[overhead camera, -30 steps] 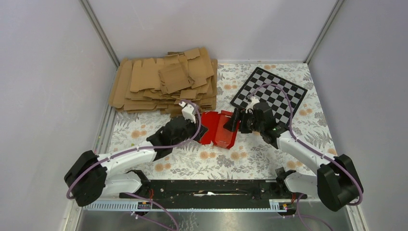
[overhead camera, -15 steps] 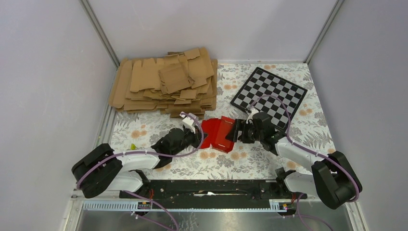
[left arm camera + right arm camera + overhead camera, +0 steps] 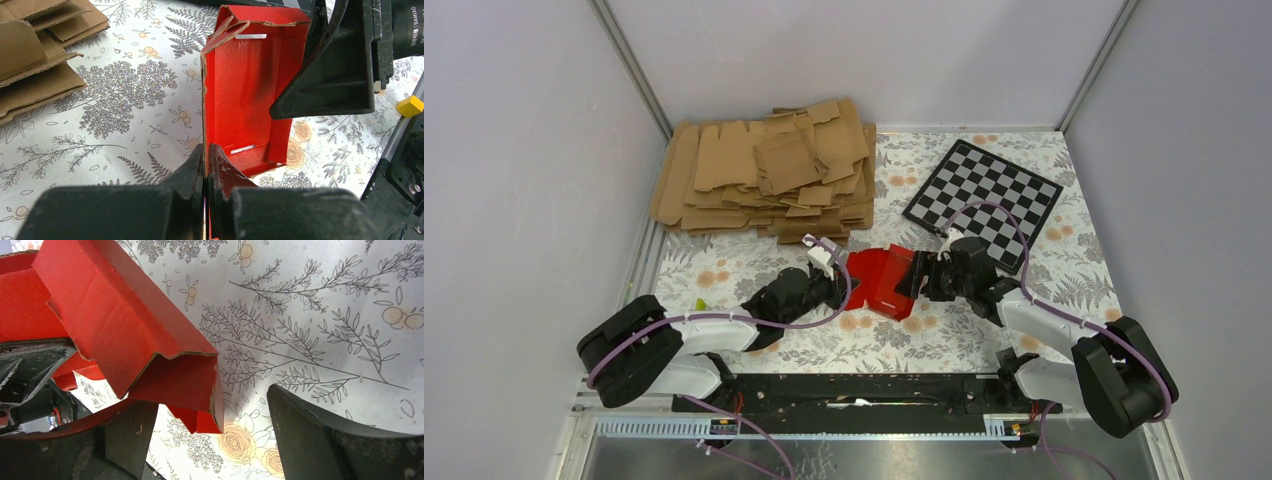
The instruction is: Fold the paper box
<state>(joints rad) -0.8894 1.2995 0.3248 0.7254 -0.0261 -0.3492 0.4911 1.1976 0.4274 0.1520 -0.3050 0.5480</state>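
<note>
The red paper box (image 3: 879, 280) sits half folded on the floral table between my two grippers. In the left wrist view its open inside (image 3: 250, 90) faces the camera, walls raised. My left gripper (image 3: 206, 159) is shut on the box's left wall; it also shows in the top view (image 3: 834, 285). My right gripper (image 3: 919, 275) is at the box's right side, and one of its fingers (image 3: 330, 65) reaches into the box. In the right wrist view the right gripper (image 3: 210, 400) is open, with a red flap (image 3: 125, 330) hanging between its fingers.
A pile of brown cardboard blanks (image 3: 764, 175) lies at the back left, its edge in the left wrist view (image 3: 35, 55). A black-and-white checkered board (image 3: 984, 195) lies at the back right. Grey walls enclose the table on three sides.
Both grippers and the red box have moved a little toward the near edge. The left arm has dropped lower. The box's walls stand about as before.
</note>
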